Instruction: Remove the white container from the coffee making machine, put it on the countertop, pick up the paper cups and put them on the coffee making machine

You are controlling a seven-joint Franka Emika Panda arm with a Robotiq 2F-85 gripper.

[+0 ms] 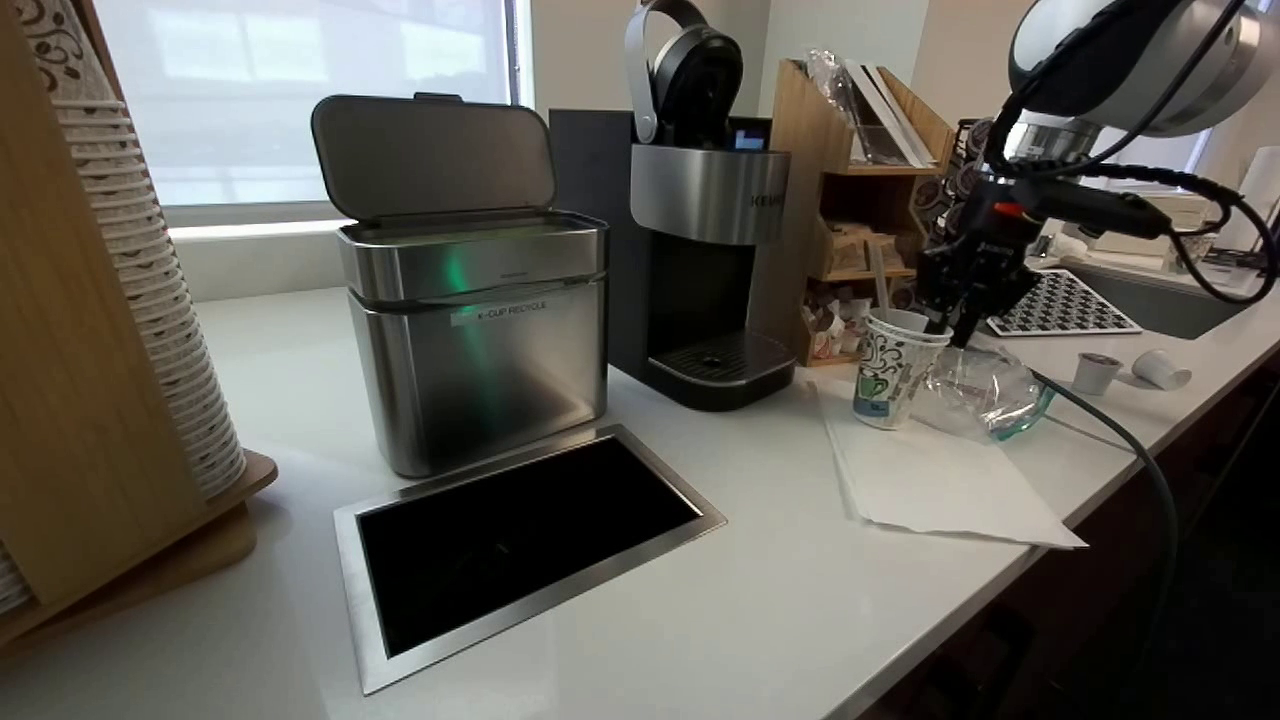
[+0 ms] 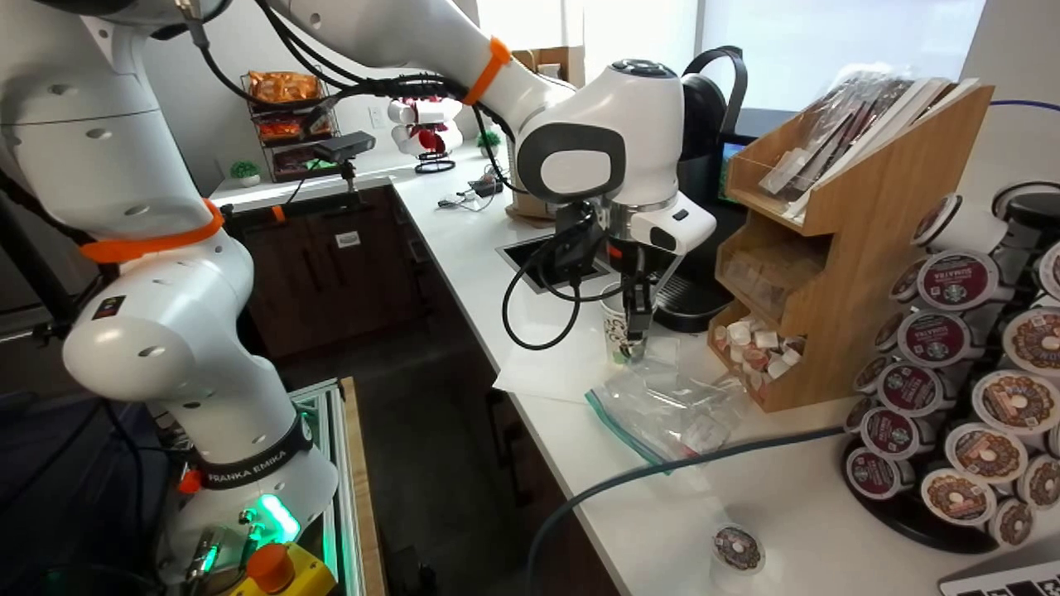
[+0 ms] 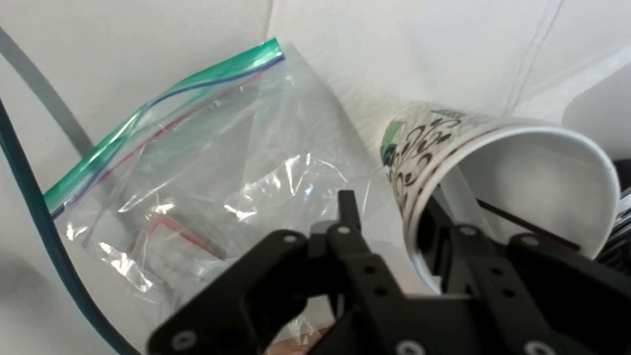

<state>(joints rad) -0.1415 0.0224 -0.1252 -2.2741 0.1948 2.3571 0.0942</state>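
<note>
Black jaws spread apart, lower centre of the wrist view: the gripper (image 3: 389, 212) has its left-hand finger over clear plastic, its right-hand finger dipped inside the mouth of the paper cup (image 3: 438, 143), rim running between them. Whether either touches the wall, I can't tell. That cup, right of centre in an exterior view, stands on white paper (image 1: 940, 485) whose corner reaches the front edge. Crowding the other side, a zip bag (image 3: 231, 182); dark hose (image 3: 39, 207) along the left of the wrist frame. Out wider, upper centre, the coffee making machine (image 1: 710, 200), head raised, a strip of countertop (image 1: 780, 570) between its base and the cup! Wooden organiser (image 1: 812, 180) just behind. White surface sweeps to lower centre; at right, two pods (image 1: 1097, 375) sit near the edge. Left of centre, steel bin (image 1: 480, 360), framed opening (image 1: 372, 600) below it.
</note>
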